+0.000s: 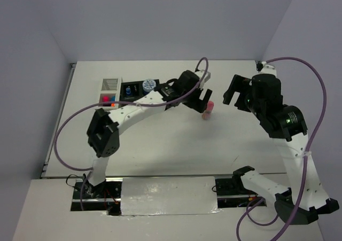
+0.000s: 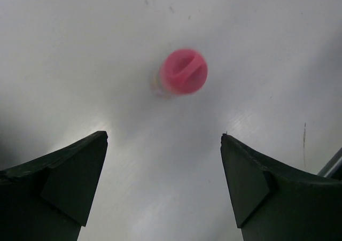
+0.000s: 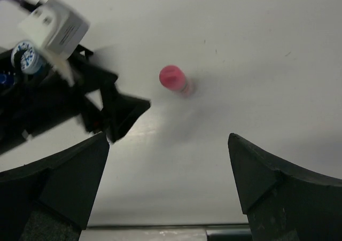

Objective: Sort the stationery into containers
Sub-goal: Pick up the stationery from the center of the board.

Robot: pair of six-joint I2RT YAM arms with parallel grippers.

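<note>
The pink stick (image 1: 207,110) stands upright on the table at centre. It also shows in the left wrist view (image 2: 183,71) and the right wrist view (image 3: 173,79). My left gripper (image 1: 198,102) hovers open just left of it, above it and apart (image 2: 164,137). My right gripper (image 1: 233,99) is open and empty to the stick's right (image 3: 168,139). The white organizer (image 1: 110,84) holds pink and orange caps (image 1: 108,99). The black organizer (image 1: 138,93) beside it holds a blue-capped bottle (image 1: 129,90) and a blue-white roll (image 1: 148,84).
The left arm (image 1: 133,110) stretches across in front of the organizers. The left gripper (image 3: 115,110) and a roll (image 3: 25,56) show in the right wrist view. Purple cables (image 1: 315,86) loop beside both arms. Walls close the table's back and sides.
</note>
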